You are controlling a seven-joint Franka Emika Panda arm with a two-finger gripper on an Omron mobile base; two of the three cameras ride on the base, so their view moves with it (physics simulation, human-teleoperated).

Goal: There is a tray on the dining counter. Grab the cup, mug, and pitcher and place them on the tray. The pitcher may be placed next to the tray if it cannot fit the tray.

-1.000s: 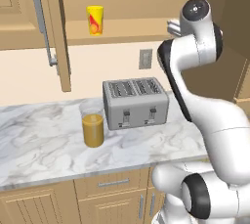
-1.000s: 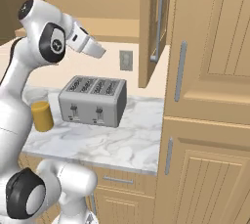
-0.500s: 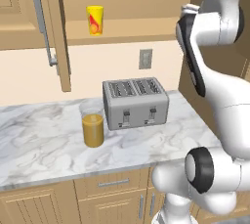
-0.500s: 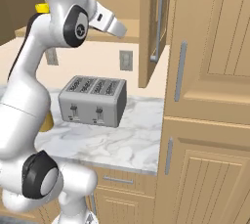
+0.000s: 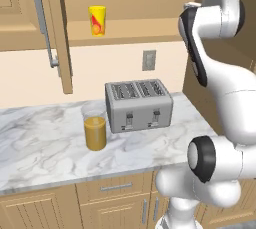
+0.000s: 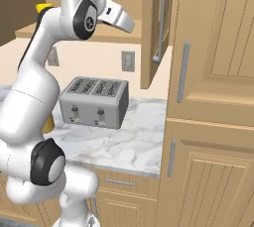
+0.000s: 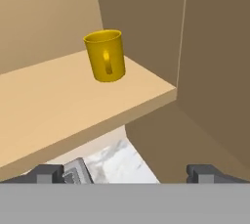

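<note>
In the left base view, the cup (image 5: 97,20) is seen standing upright on a wooden shelf (image 5: 125,27) of the open upper cabinet, to the right of the open cabinet door (image 5: 52,28). Below it, on the marble worktop (image 5: 45,148), the pitcher (image 5: 94,126) is seen upright with orange juice nearly up to its rim, just beside the left end of a silver four-slot toaster (image 5: 139,105) but apart from it. A wall outlet (image 5: 148,60) is set above the toaster. The white arm (image 5: 220,68) is raised at the right, its upper links level with the shelf. In the right base view, the same toaster (image 6: 94,102) is shown on the worktop, and the arm (image 6: 39,87) rises at the left with its hand pointed toward the shelf; a small patch of yellow (image 6: 43,8) is glimpsed behind the arm's upper joint, too little to be identified. Tall wooden cabinets (image 6: 213,97) stand at the right. In the hand view, the mug (image 7: 105,55) is seen upright on the shelf (image 7: 63,105), near its back corner, with its handle turned toward the camera. The gripper (image 7: 124,173) is held well short of the mug, its two fingertips (image 7: 48,173) spread wide apart with nothing between them. Below the shelf edge, a corner of the toaster (image 7: 75,173) and a patch of marble are seen.
</note>
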